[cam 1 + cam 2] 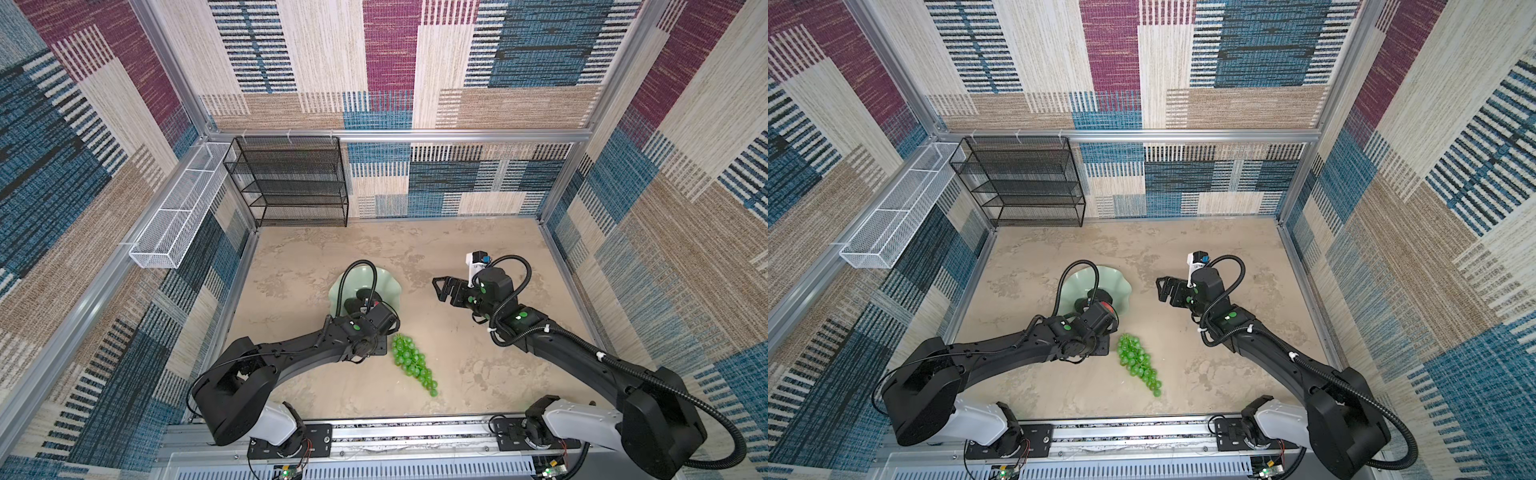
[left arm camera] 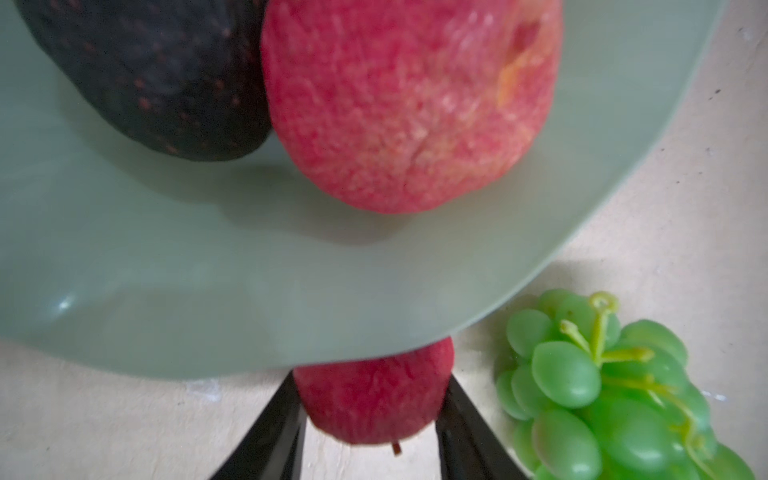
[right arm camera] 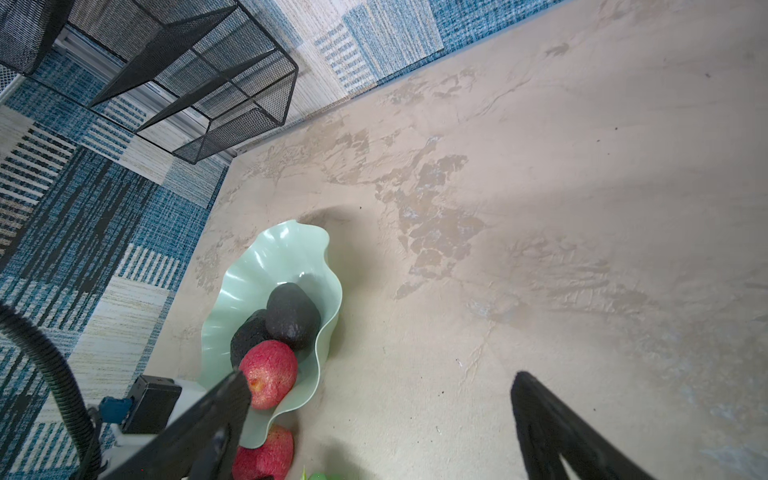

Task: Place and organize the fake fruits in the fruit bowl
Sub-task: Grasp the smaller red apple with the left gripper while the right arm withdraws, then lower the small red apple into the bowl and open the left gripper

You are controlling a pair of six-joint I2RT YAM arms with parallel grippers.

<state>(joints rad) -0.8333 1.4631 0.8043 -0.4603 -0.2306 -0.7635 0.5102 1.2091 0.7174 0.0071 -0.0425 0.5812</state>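
Robot test cell, aluminium frame (image 1: pixel 415 135), carpet-lined walls (image 1: pixel 324 62)

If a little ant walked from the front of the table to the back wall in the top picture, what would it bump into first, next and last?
grapes → bowl → rack

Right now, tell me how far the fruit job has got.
Done: two avocados and one apple sit in the bowl. In hand: the left tool is shut on the second apple, outside the bowl's rim. Left: that apple and the grapes on the table. The right tool is open, empty.
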